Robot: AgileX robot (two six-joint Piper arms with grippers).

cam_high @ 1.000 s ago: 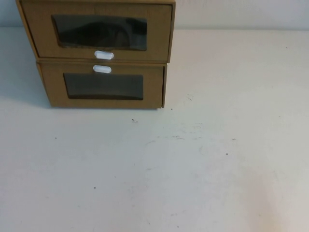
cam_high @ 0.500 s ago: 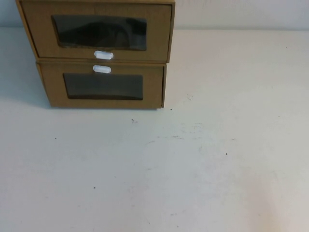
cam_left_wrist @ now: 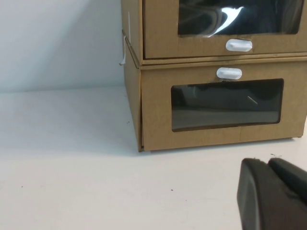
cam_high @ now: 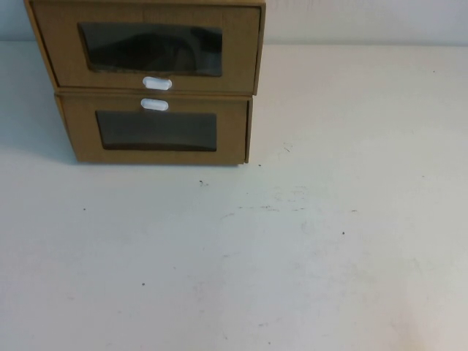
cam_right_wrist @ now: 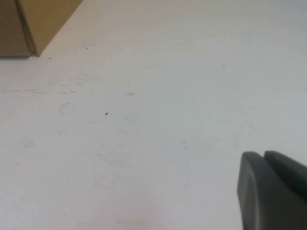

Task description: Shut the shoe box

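Note:
The shoe box [cam_high: 58, 44] is the upper of two stacked brown cardboard boxes at the table's far left. It has a dark window and a white pull tab [cam_high: 157, 83] under it. The left wrist view shows it too, the shoe box [cam_left_wrist: 158, 28] with its front panel about flush with its shell. My left gripper [cam_left_wrist: 266, 162] is shut and empty, low over the table, a short way in front of the stack. My right gripper [cam_right_wrist: 263, 154] is also shut and empty over bare table, well right of the boxes. Neither gripper shows in the high view.
Under the shoe box sits a like brown box [cam_high: 80, 131] with its white tab [cam_high: 154, 104] above its window. A brown box corner [cam_right_wrist: 29, 19] shows in the right wrist view. The white table [cam_high: 307, 241] stretches in front and to the right.

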